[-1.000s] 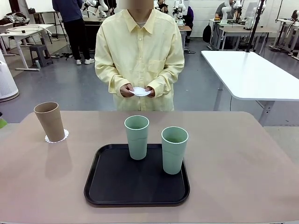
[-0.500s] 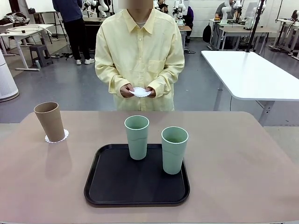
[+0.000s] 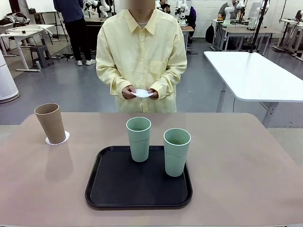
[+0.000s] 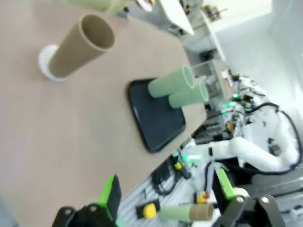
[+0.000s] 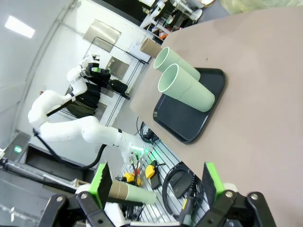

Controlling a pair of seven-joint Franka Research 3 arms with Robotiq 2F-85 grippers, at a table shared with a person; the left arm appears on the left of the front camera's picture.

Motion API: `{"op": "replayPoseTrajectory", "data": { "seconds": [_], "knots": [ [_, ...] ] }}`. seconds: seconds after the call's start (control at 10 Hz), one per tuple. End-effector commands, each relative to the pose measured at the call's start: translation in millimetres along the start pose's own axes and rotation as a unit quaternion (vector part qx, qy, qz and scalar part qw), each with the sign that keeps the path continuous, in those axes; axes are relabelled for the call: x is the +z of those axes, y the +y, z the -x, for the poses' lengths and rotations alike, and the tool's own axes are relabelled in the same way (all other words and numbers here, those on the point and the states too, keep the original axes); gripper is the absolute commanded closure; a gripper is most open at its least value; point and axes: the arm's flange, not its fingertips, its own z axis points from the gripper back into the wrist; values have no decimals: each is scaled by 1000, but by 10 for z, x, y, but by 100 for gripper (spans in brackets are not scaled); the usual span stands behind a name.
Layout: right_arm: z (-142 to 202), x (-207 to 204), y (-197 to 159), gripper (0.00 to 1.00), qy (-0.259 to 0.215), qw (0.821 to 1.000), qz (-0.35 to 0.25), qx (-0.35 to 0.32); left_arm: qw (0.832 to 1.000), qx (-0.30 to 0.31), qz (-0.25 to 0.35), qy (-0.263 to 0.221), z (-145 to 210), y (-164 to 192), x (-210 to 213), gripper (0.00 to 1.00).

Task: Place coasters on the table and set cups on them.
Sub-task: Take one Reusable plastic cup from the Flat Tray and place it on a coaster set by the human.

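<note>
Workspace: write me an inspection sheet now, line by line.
Surface: beige table, black tray at its near middle.
Job's things: tan cup on a coaster, far left; left mint cup and right mint cup upright on the tray; held coaster in the person's hands.
Clutter: nothing seen.
Grippers: left gripper and right gripper open, nothing between the fingers.
Cables: black leads on the slatted metal bench by the table's edge.
Surroundings: white-topped table, far right.

Left pincer [image 4: 165,176], right pincer [image 5: 155,166]: both agape
</note>
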Motion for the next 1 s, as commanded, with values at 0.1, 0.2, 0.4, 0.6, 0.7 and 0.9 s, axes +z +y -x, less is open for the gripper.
{"op": "replayPoseTrajectory", "data": {
  "seconds": [0.1,0.2,0.4,0.6,0.7,0.9],
  "knots": [
    [-16,-2,3,0,-4,1000,-7,7,1000,-16,8,9,-136,322,251,0],
    [-16,-2,3,0,-4,1000,-7,7,999,-46,7,18,-189,279,218,0],
    [-16,-2,3,0,-4,1000,-7,7,1000,-15,2,19,-87,317,189,0],
    [-16,-2,3,0,-4,1000,-7,7,1000,-15,2,19,-87,317,189,0],
    [-16,-2,3,0,-4,1000,-7,7,1000,-15,2,19,-87,317,189,0],
    [-16,-2,3,0,-4,1000,-7,7,1000,-15,2,19,-87,317,189,0]
  ]
}}
